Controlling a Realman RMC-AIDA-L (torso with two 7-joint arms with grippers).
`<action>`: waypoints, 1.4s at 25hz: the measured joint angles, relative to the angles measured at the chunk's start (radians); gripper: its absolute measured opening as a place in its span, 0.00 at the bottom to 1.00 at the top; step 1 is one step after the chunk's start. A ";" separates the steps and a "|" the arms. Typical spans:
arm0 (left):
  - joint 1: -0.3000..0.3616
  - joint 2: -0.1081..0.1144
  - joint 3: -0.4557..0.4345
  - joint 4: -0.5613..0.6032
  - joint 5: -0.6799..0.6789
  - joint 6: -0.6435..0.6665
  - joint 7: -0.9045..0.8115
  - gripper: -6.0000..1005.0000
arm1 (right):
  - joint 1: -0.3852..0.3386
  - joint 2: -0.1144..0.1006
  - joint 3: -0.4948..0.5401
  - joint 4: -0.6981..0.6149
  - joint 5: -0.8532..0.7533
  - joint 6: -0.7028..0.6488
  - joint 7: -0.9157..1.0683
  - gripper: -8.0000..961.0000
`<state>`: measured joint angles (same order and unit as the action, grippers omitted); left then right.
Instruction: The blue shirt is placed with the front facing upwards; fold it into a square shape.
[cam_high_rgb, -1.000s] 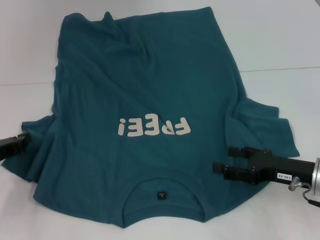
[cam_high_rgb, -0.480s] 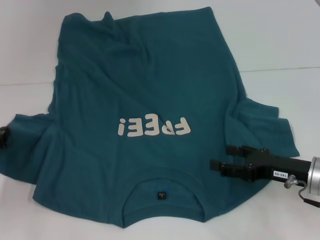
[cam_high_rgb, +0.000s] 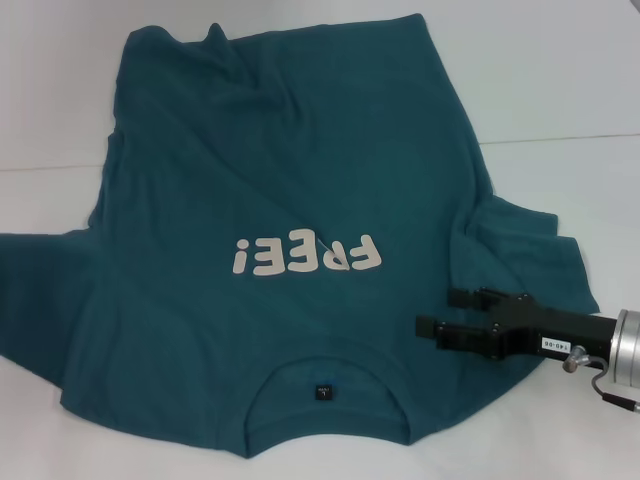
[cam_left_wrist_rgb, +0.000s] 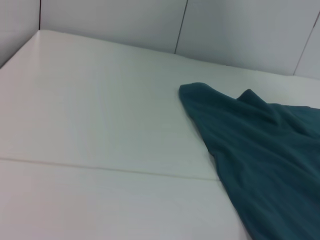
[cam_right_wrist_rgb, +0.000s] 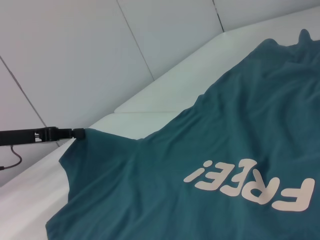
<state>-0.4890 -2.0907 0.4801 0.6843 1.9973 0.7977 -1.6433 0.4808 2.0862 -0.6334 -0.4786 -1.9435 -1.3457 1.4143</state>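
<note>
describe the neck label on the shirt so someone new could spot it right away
Start from the blue shirt spread across the white table, lettering side up. Go from the pale FREE! lettering toward the robot to the curved collar at the near hem. The neck label is the small dark square just inside that collar, the only dark patch on the teal cloth, left of the right gripper.

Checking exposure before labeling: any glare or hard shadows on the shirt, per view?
Head view: even light on the blue shirt, soft shading in its wrinkles only, no hard shadow under the right gripper. Left wrist view: white table bright, no glare on the cloth. Right wrist view: lettering evenly lit, no hotspots.
</note>
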 joint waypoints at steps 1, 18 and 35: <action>-0.001 0.001 0.000 0.003 0.000 0.000 0.002 0.00 | 0.001 0.000 0.000 0.000 0.000 0.000 0.000 0.96; -0.014 -0.003 0.006 0.023 -0.009 0.057 -0.029 0.00 | 0.006 0.000 -0.009 0.002 0.000 0.002 0.009 0.96; -0.008 -0.011 0.000 0.013 -0.114 0.336 -0.124 0.00 | 0.002 0.000 -0.011 0.004 -0.003 0.000 0.009 0.96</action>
<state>-0.4967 -2.1012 0.4801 0.6973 1.8828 1.1339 -1.7671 0.4825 2.0861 -0.6440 -0.4742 -1.9467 -1.3454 1.4235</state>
